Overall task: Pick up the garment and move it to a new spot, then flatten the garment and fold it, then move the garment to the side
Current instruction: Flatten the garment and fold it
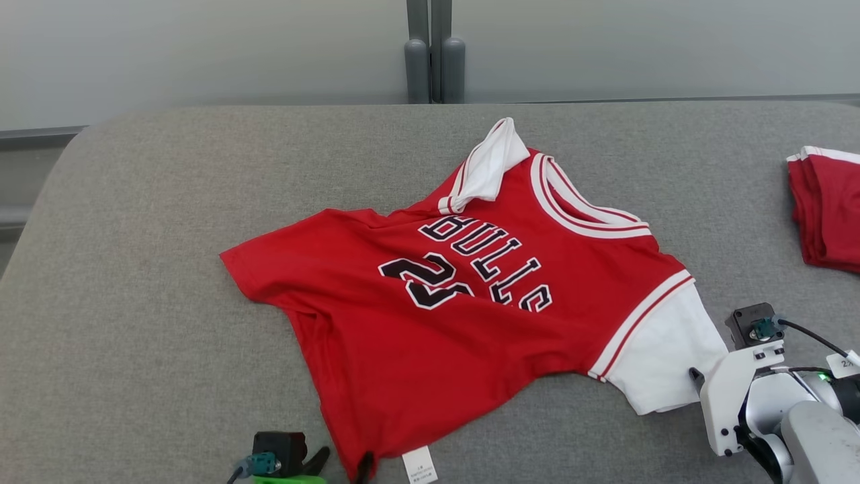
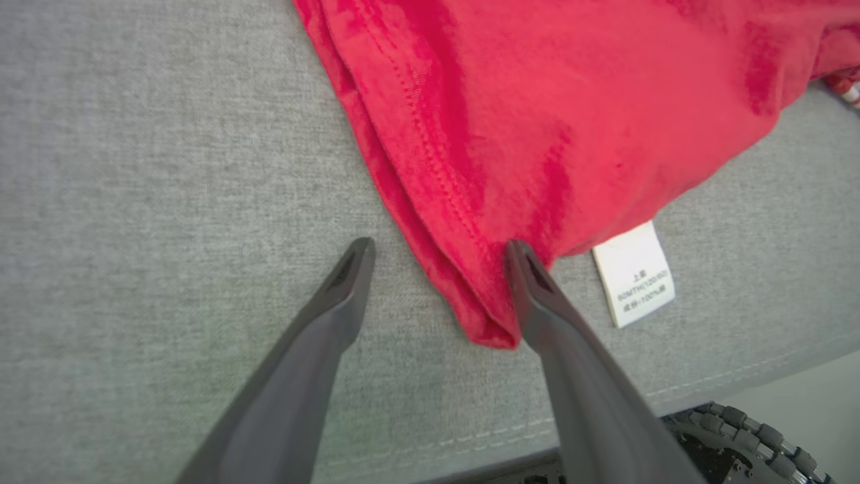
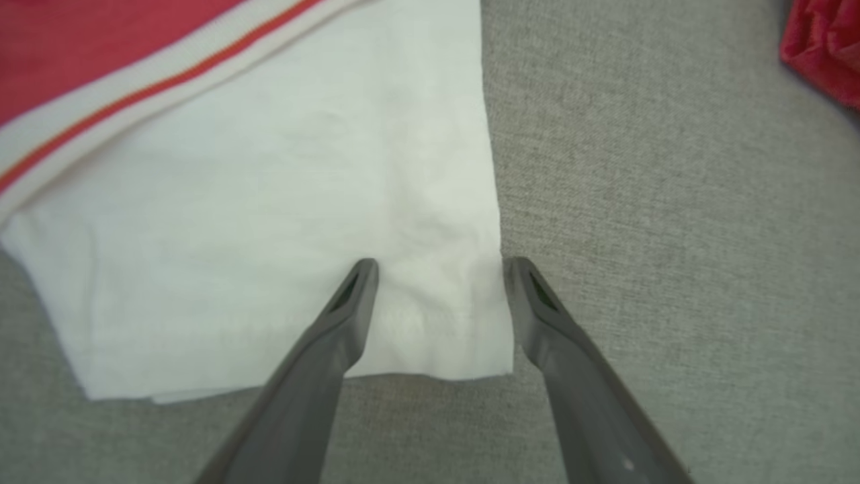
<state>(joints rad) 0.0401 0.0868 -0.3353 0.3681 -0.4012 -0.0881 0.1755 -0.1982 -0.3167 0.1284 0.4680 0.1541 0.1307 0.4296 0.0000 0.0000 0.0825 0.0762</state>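
The garment (image 1: pixel 470 296) is a red jersey with white sleeves and dark lettering, spread mostly flat on the grey padded surface (image 1: pixel 148 269). Its far sleeve (image 1: pixel 487 165) is folded over onto the chest. My left gripper (image 1: pixel 342 460) stands open at the jersey's near bottom corner. In the left wrist view that red corner (image 2: pixel 480 309) lies between the spread fingers of the left gripper (image 2: pixel 438 259), against the right finger. My right gripper (image 1: pixel 699 378) is open at the near white sleeve (image 1: pixel 665 349). The right wrist view shows the right gripper (image 3: pixel 441 269) straddling the sleeve's hem corner (image 3: pixel 457 336).
A second red garment (image 1: pixel 830 208) lies folded at the right edge, also seen as red cloth (image 3: pixel 823 47) top right of the right wrist view. A white care label (image 2: pixel 635 275) sticks out beside the jersey's corner. The surface's near edge (image 2: pixel 705 383) runs close behind the left gripper.
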